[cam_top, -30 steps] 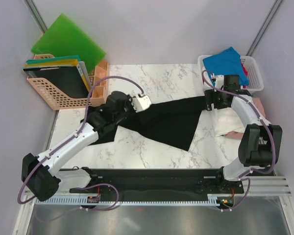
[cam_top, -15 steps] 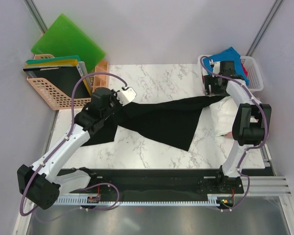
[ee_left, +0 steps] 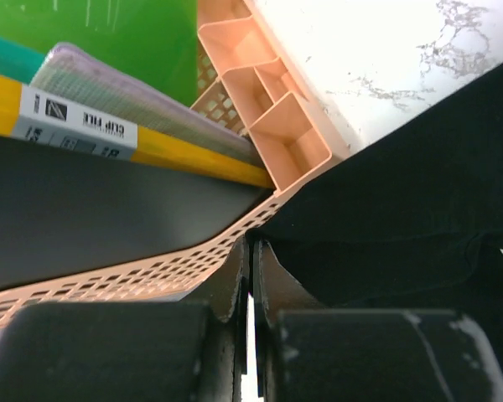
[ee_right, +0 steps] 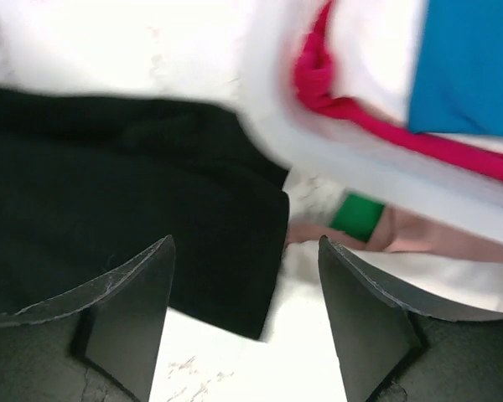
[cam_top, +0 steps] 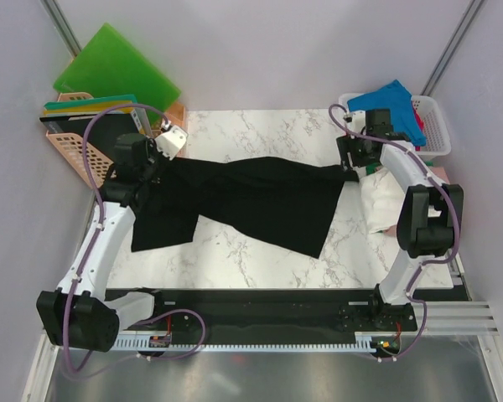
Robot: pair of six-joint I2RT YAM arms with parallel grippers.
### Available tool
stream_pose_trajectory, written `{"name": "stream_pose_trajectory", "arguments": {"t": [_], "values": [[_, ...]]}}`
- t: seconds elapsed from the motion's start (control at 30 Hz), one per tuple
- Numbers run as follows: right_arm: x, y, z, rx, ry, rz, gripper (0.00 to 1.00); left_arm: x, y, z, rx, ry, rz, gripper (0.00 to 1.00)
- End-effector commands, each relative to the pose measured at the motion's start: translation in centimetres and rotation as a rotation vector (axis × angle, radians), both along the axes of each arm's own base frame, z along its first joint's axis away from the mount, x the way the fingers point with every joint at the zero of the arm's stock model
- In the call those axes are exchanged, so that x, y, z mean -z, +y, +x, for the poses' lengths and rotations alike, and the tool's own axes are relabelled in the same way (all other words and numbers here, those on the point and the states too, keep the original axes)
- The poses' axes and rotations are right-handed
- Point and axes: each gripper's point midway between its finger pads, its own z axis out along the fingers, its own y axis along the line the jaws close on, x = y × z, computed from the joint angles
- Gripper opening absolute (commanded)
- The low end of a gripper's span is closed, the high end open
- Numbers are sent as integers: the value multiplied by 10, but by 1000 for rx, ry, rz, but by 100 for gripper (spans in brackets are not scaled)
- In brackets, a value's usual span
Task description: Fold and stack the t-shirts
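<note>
Just beside peach basket (ee_left: 298, 167), black t-shirt (cam_top: 260, 197)

The white marble-patterned table (cam_top: 260, 134) carries one black t-shirt (cam_top: 251, 197), which lies spread across its middle from the far-left corner towards the far-right and is rumpled at its left end. A peach slotted basket (cam_top: 80, 166) stands at the far-left corner and a white basket (cam_top: 443, 134) at the far-right. White and pale pink cloth (cam_top: 375, 205) lies flat along the right edge, just beside the shirt's right end.
</note>
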Motion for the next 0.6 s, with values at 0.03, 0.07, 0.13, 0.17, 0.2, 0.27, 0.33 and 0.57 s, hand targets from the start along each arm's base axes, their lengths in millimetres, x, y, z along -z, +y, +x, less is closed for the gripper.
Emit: {"name": "stream_pose_trajectory", "arguments": {"t": [0.03, 0.07, 0.13, 0.17, 0.2, 0.27, 0.33, 0.57], "values": [[-46, 55, -17, -174, -109, -3, 80, -10, 15, 1, -27, -18, -35, 2], [-45, 57, -20, -176, -109, -13, 81, -8, 28, 2, -57, -15, -42, 2], [-48, 66, -21, -191, -116, -10, 82, -6, 30, 2, -43, -4, -72, 2], [-51, 66, -19, -187, -124, -19, 83, -3, 28, 2, -31, 4, -77, 2], [-47, 66, -18, -186, -116, -24, 84, -3, 27, 2, -29, 4, -77, 2], [-48, 65, -13, -182, -116, -30, 84, -1, 23, 0, -9, 18, -87, 2], [-42, 68, -16, -202, -93, -25, 82, 0, 22, 0, -6, 23, -94, 2], [-18, 72, -77, -302, -4, -62, 69, 6, 22, -3, 4, 43, -84, 2]]}}
